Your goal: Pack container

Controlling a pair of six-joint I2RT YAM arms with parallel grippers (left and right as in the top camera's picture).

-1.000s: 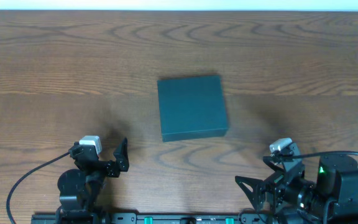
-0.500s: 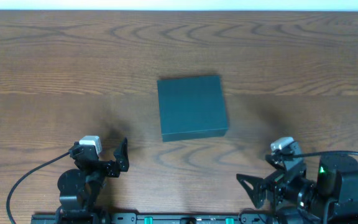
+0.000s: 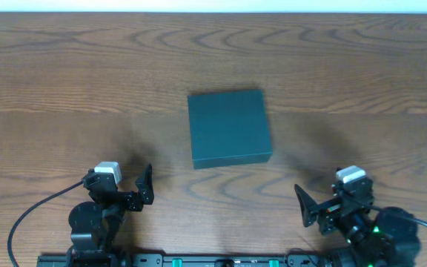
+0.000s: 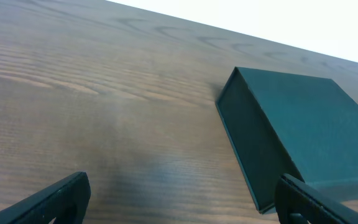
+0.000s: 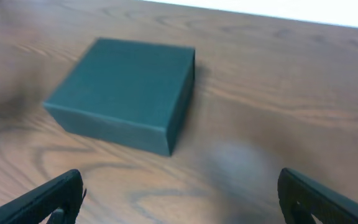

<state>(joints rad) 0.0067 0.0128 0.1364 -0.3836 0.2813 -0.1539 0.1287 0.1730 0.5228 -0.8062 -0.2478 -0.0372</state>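
Note:
The container (image 3: 228,127) is a dark teal box with its lid shut, flat on the middle of the wooden table (image 3: 65,89). My left gripper (image 3: 121,187) is open and empty near the front edge, left of and nearer than the box. My right gripper (image 3: 326,202) is open and empty near the front edge, right of the box. In the left wrist view the container (image 4: 297,130) lies ahead to the right of the open jaws (image 4: 182,194). In the right wrist view the container (image 5: 126,90) lies ahead to the left of the open jaws (image 5: 179,186). No snack packets are in view.
A black cable (image 3: 32,215) loops from the left arm's base at the front left. A rail with green marks (image 3: 221,261) runs along the front edge between the arm bases. A white strip (image 3: 213,6) borders the table's far edge.
The right arm has swung to the right and turned, so its gripper now sits further right. The left arm and the container have not moved.

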